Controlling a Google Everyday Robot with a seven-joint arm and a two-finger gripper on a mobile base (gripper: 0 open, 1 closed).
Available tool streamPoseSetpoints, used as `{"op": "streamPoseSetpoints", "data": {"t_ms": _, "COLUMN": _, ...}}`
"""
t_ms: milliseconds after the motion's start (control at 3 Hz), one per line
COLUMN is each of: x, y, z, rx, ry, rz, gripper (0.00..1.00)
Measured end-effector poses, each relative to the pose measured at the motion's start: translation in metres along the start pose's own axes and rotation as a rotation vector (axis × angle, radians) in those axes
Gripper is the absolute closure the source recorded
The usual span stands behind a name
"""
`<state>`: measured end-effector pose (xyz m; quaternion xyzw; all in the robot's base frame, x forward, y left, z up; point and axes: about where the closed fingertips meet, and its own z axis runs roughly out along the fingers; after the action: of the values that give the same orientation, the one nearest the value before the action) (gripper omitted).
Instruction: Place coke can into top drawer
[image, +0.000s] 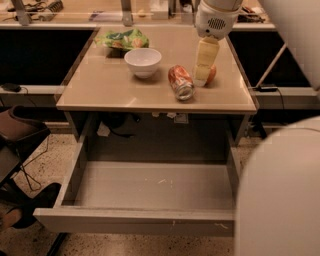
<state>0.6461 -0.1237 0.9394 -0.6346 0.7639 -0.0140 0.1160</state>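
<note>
The gripper (203, 75), hanging over the right side of the tan flat tabletop (100, 85), is pale yellow and blocky, built in stacked segments. Above it sits a rounded white wrist housing (216, 17) bearing 1 small dark dotted grille. A broad smooth white arm shell (295, 40) fills the upper right, and a large white curved body panel (280, 190) fills the lower right.
</note>
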Motion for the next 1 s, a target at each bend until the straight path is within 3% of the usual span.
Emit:
{"op": "streamPoseSetpoints", "data": {"t_ms": 333, "x": -0.048, "y": -0.04, "z": 0.016, "rx": 0.031, "ry": -0.024, "rz": -0.039, "gripper": 0.0}}
{"op": "streamPoseSetpoints", "data": {"t_ms": 667, "x": -0.058, "y": -0.057, "z": 0.009, "rx": 0.09, "ry": -0.061, "rz": -0.035, "gripper": 0.0}}
{"op": "streamPoseSetpoints", "data": {"t_ms": 1000, "x": -0.058, "y": -0.057, "z": 0.009, "rx": 0.09, "ry": -0.061, "rz": -0.035, "gripper": 0.0}}
